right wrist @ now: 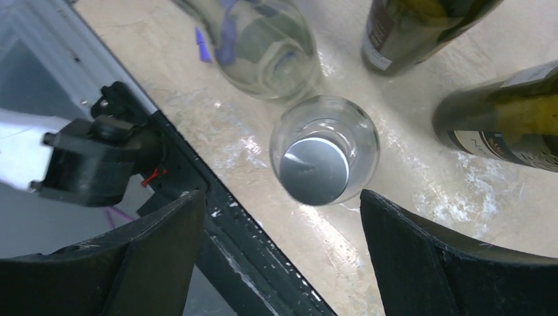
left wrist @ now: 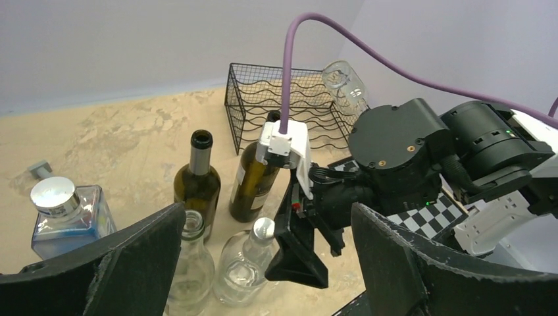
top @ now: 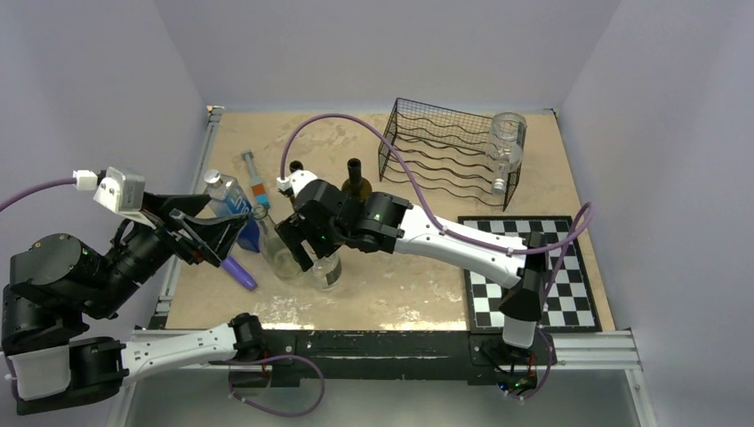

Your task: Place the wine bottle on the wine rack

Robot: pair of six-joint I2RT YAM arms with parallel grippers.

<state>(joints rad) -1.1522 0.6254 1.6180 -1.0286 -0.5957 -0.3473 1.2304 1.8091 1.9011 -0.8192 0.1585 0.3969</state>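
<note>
The black wire wine rack (top: 436, 147) stands at the back right, with a clear bottle (top: 507, 147) lying on its right end. Two dark green wine bottles (top: 356, 183) (top: 296, 169) stand upright mid-table. In front of them stand a clear capped bottle (top: 328, 271) and a clear uncapped one (top: 283, 258). My right gripper (top: 307, 253) hangs open just above the capped bottle. From the right wrist, its silver cap (right wrist: 314, 170) lies just ahead of the spread fingers (right wrist: 421, 257), not between them. My left gripper (top: 222, 236) is open and empty at the left.
A blue square bottle (top: 222, 191) with a silver cap and a purple object (top: 238, 272) sit by the left gripper. A small tube (top: 255, 178) lies behind them. A chessboard (top: 560, 280) lies at the front right. The table's black front rail (right wrist: 250, 263) runs along the near edge.
</note>
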